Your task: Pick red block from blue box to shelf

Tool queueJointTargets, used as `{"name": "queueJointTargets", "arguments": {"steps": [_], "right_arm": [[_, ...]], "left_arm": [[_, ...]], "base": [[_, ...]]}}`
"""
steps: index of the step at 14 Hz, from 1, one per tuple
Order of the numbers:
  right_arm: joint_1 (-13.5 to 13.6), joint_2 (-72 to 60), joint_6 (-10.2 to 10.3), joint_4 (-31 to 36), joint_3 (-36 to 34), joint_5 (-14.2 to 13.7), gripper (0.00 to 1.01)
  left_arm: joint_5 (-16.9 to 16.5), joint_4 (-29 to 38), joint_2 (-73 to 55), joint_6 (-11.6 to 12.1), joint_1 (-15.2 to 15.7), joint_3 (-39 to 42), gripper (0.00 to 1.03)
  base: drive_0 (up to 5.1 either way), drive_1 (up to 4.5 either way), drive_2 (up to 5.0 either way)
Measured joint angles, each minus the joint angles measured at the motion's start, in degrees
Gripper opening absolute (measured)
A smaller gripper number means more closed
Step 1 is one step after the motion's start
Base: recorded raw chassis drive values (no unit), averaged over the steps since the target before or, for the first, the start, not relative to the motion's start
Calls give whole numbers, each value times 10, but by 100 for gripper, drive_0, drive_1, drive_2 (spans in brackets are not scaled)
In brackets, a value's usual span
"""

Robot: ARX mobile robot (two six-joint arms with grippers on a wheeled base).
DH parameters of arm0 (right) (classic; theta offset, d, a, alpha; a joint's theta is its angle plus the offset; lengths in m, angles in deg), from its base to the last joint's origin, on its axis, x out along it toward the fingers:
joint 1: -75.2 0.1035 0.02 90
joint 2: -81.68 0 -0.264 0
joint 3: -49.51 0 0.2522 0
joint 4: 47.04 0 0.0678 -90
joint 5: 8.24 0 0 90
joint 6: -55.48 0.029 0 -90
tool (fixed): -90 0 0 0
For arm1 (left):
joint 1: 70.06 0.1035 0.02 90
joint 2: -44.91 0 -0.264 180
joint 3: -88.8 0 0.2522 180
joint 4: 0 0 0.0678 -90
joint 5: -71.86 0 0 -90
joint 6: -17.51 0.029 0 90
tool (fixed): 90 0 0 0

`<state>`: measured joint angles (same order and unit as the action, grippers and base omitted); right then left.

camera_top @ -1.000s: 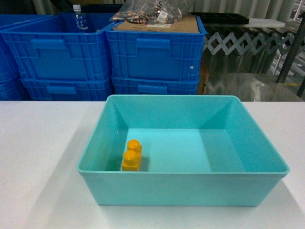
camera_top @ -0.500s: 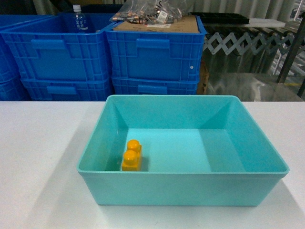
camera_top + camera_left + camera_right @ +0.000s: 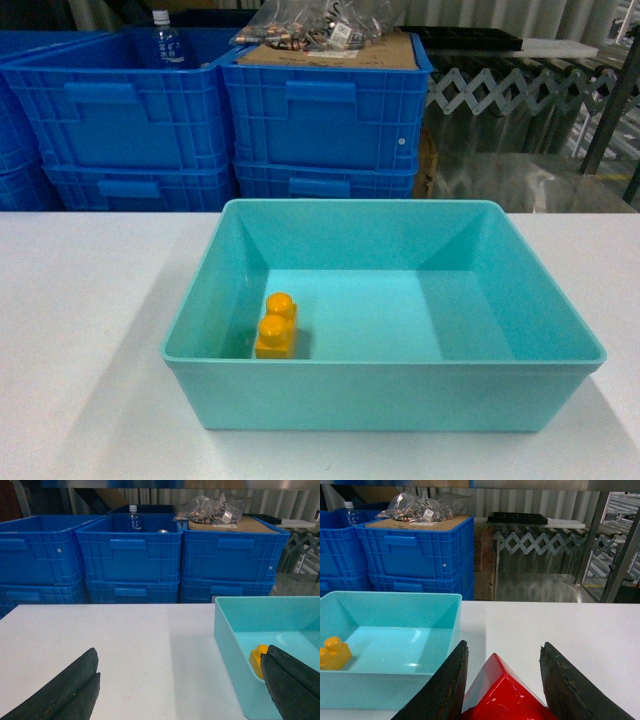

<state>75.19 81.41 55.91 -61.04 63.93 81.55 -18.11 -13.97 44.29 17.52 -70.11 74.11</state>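
My right gripper (image 3: 502, 680) is clamped on the red block (image 3: 502, 692), well above the desk (image 3: 560, 625), its lower part cut off. My left gripper (image 3: 180, 680) hangs with fingers wide apart. The blue box (image 3: 395, 685) in the centre holds a yellow brick (image 3: 334, 653).

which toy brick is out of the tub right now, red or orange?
The glossy red plastic brick, between the right pincer's fingers. The orange-yellow two-stud brick sits inside the turquoise plastic tub.
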Motion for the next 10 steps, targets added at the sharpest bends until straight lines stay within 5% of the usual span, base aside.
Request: {"name": "queueJointTargets", "arguments": {"steps": [10], "right_arm": [[0, 0, 0, 0, 0, 0, 38]], "left_arm": [[0, 0, 0, 0, 1, 0, 98]], "base": [[-146, -146, -146]]}}
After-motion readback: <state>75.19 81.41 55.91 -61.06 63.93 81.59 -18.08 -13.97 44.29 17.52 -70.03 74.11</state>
